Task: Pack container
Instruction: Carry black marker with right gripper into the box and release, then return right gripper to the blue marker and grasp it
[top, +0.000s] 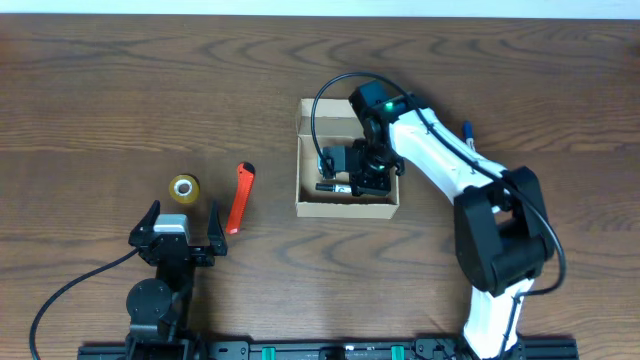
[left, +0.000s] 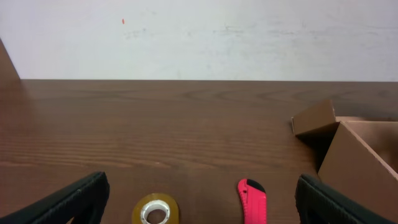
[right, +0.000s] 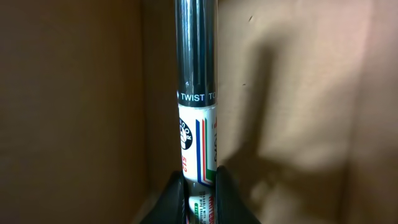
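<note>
The container (top: 345, 209) is a tan cardboard box at the table's middle, its flap lid open at the back. My right gripper (top: 362, 178) is down inside it. In the right wrist view it (right: 201, 190) is shut on a marker (right: 198, 93) with a black cap and a white printed barrel, close to the box's inner wall (right: 74, 93). The marker's dark end shows in the overhead view (top: 330, 187). My left gripper (top: 183, 213) is open and empty near the front left. The box's corner shows in the left wrist view (left: 360, 162).
A roll of clear tape (top: 184, 187) (left: 155, 212) and a red box cutter (top: 240, 197) (left: 252, 200) lie just ahead of the left gripper (left: 202, 190). A blue-tipped pen (top: 466, 130) lies right of the right arm.
</note>
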